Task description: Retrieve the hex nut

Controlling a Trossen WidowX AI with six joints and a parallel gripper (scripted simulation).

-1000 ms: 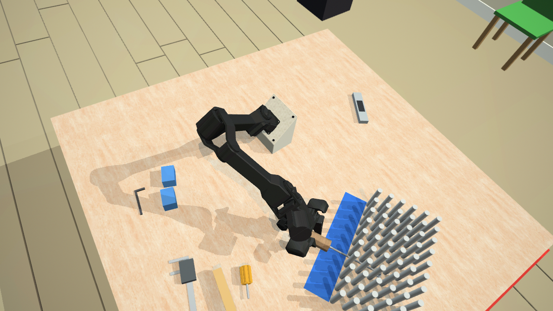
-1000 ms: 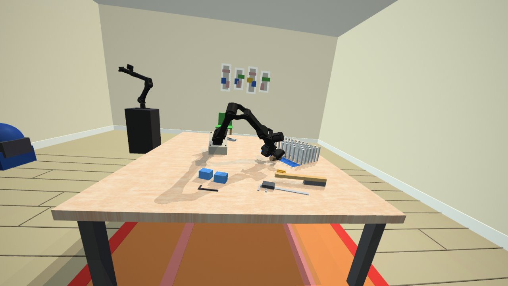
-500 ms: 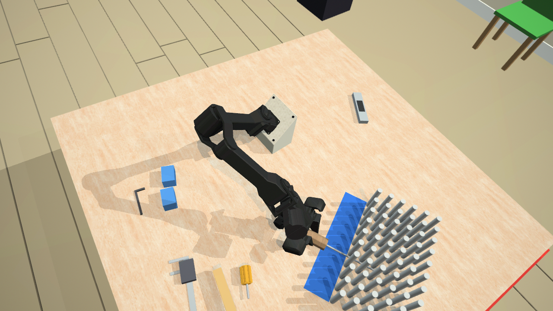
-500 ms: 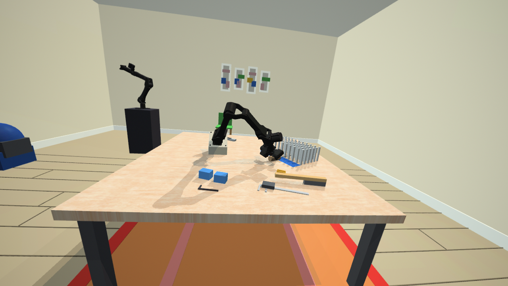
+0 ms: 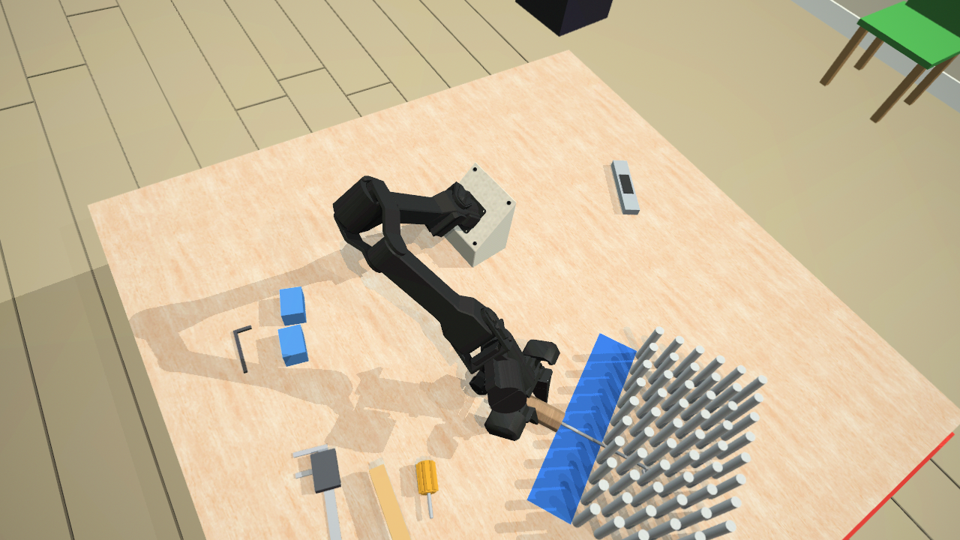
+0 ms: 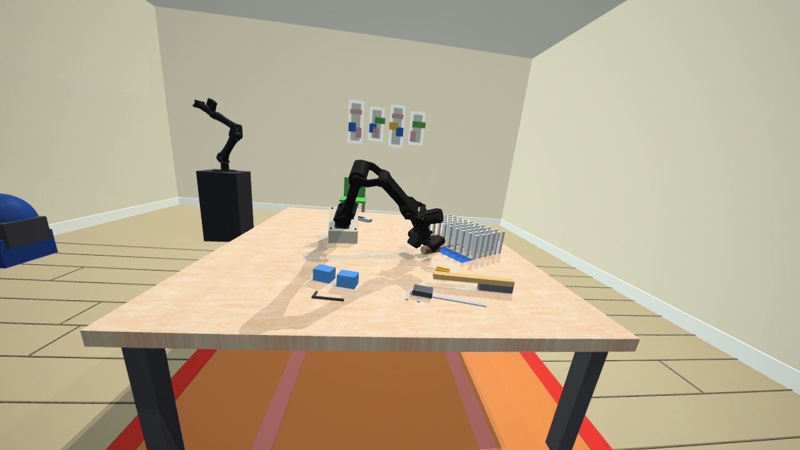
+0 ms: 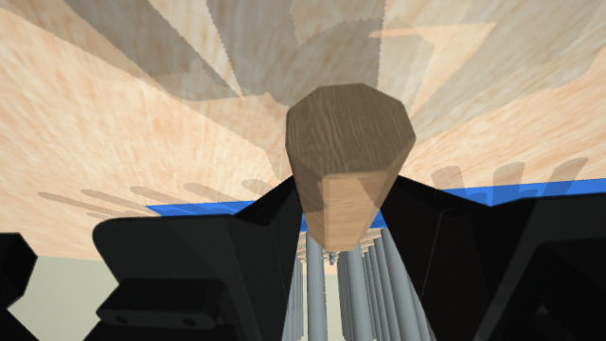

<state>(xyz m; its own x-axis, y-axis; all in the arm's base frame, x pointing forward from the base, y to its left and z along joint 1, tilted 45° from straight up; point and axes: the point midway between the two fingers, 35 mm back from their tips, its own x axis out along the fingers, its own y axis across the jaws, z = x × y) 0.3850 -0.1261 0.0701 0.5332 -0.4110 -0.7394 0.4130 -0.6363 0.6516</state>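
Note:
My gripper (image 5: 530, 400) (image 7: 337, 180) is shut on the wooden handle (image 5: 548, 415) (image 6: 426, 250) (image 7: 350, 128) of a tool. The handle is low, on the arm's side of the blue taped strip (image 5: 609, 349) (image 6: 455, 255) (image 7: 559, 188). The tool's thin metal shaft (image 5: 582, 433) crosses over the strip and runs in between the standing grey spacers (image 5: 741, 479) (image 6: 475, 241) (image 7: 315, 284). Its far end is hard to make out among them. A small grey shape (image 7: 332, 258) shows between spacers beyond the handle; I cannot tell whether it is nut or tool tip. No nut is visible on the strip.
Two blue blocks (image 5: 292, 304) (image 5: 292, 343) and a black hex key (image 5: 241, 352) lie at left. A caliper (image 5: 325, 469), a wooden bar (image 5: 389, 500) and a yellow screwdriver (image 5: 427, 476) lie nearer the strip. A grey bar (image 5: 625, 187) lies beyond the arm's base.

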